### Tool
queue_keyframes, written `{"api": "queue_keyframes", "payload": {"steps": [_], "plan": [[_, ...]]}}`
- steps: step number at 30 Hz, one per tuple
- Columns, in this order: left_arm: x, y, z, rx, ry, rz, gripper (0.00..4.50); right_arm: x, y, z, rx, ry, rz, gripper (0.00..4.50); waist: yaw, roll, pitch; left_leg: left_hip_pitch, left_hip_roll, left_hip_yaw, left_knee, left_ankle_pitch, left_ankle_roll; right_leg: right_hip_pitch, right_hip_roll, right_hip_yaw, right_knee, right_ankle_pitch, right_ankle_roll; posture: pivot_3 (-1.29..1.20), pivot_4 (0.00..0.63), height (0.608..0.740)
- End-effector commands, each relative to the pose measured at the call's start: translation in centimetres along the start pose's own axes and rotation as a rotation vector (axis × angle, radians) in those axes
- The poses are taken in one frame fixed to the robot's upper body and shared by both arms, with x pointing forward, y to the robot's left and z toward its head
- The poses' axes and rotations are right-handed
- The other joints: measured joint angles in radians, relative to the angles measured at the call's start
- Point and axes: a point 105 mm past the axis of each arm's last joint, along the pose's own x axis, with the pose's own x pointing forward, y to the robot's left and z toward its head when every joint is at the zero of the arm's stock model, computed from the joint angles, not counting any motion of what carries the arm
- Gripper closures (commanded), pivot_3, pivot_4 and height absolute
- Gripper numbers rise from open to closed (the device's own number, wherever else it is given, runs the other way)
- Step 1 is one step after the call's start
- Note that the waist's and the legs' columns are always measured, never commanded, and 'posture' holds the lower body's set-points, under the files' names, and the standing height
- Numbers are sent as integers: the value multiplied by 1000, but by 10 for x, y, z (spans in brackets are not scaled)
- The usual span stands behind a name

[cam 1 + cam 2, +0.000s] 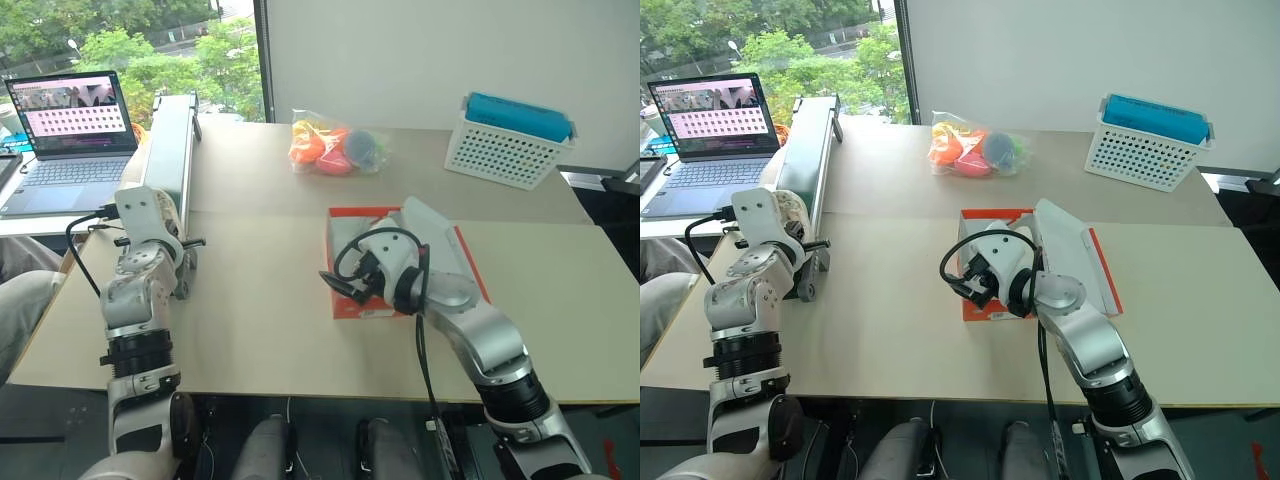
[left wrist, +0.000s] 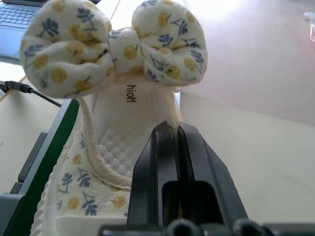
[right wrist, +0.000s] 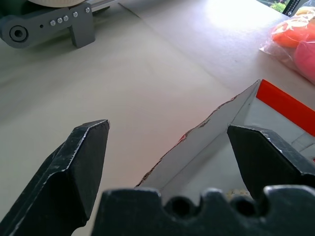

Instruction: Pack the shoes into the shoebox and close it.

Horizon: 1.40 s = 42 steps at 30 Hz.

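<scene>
Pick-up step: the left end effector, fingers pressed together on a bow-trimmed cream shoe at the conveyor, must next carry it to the open shoebox. The right end effector waits spread at the box wall on the bench.

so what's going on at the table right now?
The left gripper is shut on a cream shoe with a floral bow, over by the conveyor at the table's left edge. The right gripper is open, its fingers straddling a wall of the open orange-red shoebox mid-table, not gripping it. I can make out a bit of a cream shoe in the box already; the lid is up.
</scene>
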Motion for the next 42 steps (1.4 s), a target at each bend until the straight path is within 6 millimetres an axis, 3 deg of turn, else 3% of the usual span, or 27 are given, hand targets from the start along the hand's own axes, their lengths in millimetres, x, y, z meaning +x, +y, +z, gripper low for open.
{"api": "queue_keyframes", "payload": {"steps": [1,4,8,11,13,16,22,27,33,41,42], "plan": [[-19,-36,58,-15,-282,-194,4482,-4,-11,15,-16,-47,-40,0,-1,-1,1,0,0,0,0,0,0,0,0,0,0,0,0,0,150,699],[-39,-69,81,-17,-397,-355,4482,-5,-14,24,23,-83,-42,0,-2,-3,2,-2,0,0,0,1,-2,-1,0,0,-1,0,0,0,150,699],[-54,-95,85,-58,-409,-484,4482,-5,-34,39,185,-143,-105,0,-6,-3,2,-2,0,1,0,1,-2,-1,0,0,-1,0,0,0,150,699],[-64,-120,76,-73,-373,-596,4482,-4,-74,47,560,-193,-212,0,-11,-3,2,-1,1,0,1,0,0,-1,0,0,1,0,-1,0,150,699],[-69,-132,70,-68,-354,-649,4482,-4,-91,48,783,-222,-219,0,-10,-3,2,-1,1,0,1,0,0,-2,0,0,3,1,-1,0,150,699],[-77,-150,62,-57,-329,-724,4482,-2,-97,43,1005,-160,-136,0,-8,-3,2,-2,0,0,-2,0,0,-2,1,0,4,1,-1,0,150,699],[-100,-188,52,-47,-302,-917,4482,8,-82,58,1075,-74,33,0,-17,-1,3,-4,0,3,-2,0,1,-3,1,1,3,1,-1,0,150,699],[-114,-202,46,-45,-280,-1008,4482,12,-83,67,1083,-59,73,0,-28,-1,3,-3,0,2,-2,-2,6,-3,1,1,3,1,-1,0,150,699],[-123,-207,37,-35,-255,-1052,4482,14,-97,81,1088,-99,81,0,-32,-1,3,-3,0,2,-2,-2,6,-4,1,1,4,1,-1,0,150,699],[-123,-207,39,-37,-259,-1051,4482,24,-90,89,1081,-127,106,0,-30,-1,3,-3,0,2,-3,-2,6,-3,1,1,3,1,-1,0,150,699],[-123,-207,39,-37,-259,-1050,4498,25,-90,89,1080,-133,104,255,-30,-1,3,-3,0,2,-3,-2,6,-3,1,1,3,1,-1,0,150,699]]}}
